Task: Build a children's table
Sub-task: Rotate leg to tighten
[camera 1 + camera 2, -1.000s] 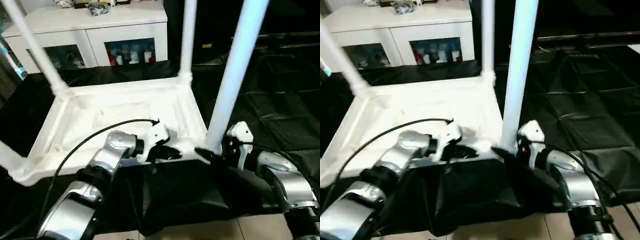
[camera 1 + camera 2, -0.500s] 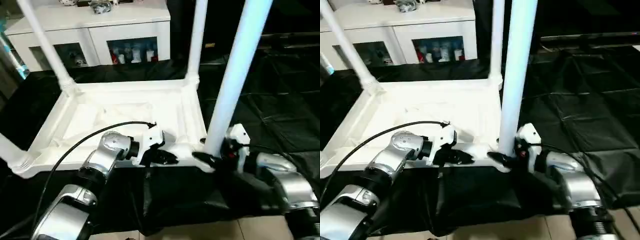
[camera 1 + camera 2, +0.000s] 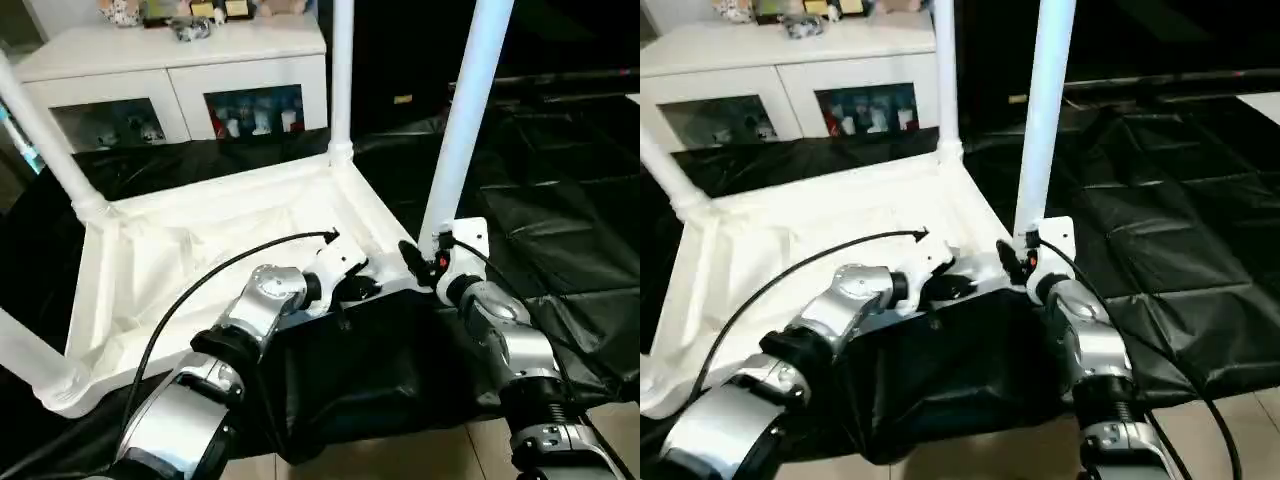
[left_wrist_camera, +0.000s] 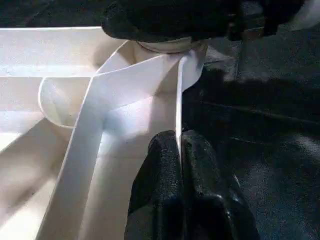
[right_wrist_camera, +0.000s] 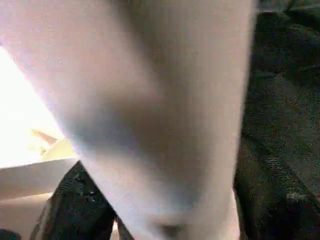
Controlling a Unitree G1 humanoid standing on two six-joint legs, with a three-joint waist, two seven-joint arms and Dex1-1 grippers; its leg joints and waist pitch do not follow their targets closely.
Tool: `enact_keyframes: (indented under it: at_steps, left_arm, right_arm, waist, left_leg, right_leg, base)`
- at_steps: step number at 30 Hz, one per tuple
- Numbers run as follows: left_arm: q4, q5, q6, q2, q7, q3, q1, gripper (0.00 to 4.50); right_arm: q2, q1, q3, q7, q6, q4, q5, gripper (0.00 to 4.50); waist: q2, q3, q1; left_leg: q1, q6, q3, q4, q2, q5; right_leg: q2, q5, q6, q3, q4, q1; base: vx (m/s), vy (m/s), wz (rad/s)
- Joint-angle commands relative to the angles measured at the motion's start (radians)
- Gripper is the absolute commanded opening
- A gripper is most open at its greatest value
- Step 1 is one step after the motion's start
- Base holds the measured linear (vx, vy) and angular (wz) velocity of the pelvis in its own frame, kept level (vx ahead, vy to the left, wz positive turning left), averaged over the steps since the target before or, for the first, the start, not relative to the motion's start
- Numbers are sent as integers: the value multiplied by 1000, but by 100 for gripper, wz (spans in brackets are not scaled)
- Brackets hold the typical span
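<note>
The left gripper [image 3: 372,288] stays clenched on the near rim of the upturned children's table [image 3: 200,250], which has swung round on the black-draped worktop [image 3: 560,200]. Beyond it, the right gripper [image 3: 418,262] hugs the near leg [image 3: 462,120] at its socket; whether it grasps, I cannot tell. Seating looks nearly finished.

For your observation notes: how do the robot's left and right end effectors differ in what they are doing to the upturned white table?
The left end effector is shut on the table's thin side rim; the right end effector sits at the base of an upright leg. The left meets a flat edge, the right a round tube. Both work at the same near corner.
</note>
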Motion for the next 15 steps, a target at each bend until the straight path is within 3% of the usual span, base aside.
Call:
enact_keyframes:
  at_steps: [1,5,6,9,12,15]
  left_arm:
    - [-33,-40,-47,-22,-22,23,-15,0]
    - [-62,-57,-56,6,-112,8,10,0]
    - [-78,-63,-57,23,-161,1,21,0]
    - [-110,-74,-56,60,-251,-10,44,0]
    - [-128,-84,-49,81,-306,-10,55,0]
    - [-157,-94,-32,110,-373,-9,69,0]
  right_arm:
    - [29,31,107,147,46,-15,30,342]
    - [-43,56,152,266,42,-63,33,367]
    - [-81,72,166,339,42,-93,45,367]
    - [-164,110,190,480,43,-159,65,367]
    - [-205,128,191,551,45,-188,67,367]
    - [-256,144,189,624,46,-215,85,336]
  waist:
    - [-21,-50,-8]
    - [-24,-52,-9]
    - [-30,-51,-7]
    - [-27,-53,0]
    - [-25,-53,6]
    - [-23,-57,21]
  left_leg:
    - [26,22,-44,-89,54,-512]
    - [19,53,-37,-85,55,-448]
    - [17,58,-36,-84,55,-440]
    - [11,82,-36,-84,59,-388]
    - [14,84,-34,-86,64,-377]
    - [15,85,-32,-87,68,-348]
  right_leg:
    - [-43,-541,-129,19,-92,10]
    - [-47,-489,-167,24,-85,16]
    - [-47,-494,-167,24,-86,17]
    - [-47,-473,-178,27,-80,24]
    - [-45,-445,-193,26,-76,24]
    - [-44,-381,-216,28,-67,27]
  base:
    - [0,0,0]
    - [0,0,0]
    - [0,0,0]
    - [0,0,0]
    - [0,0,0]
    - [0,0,0]
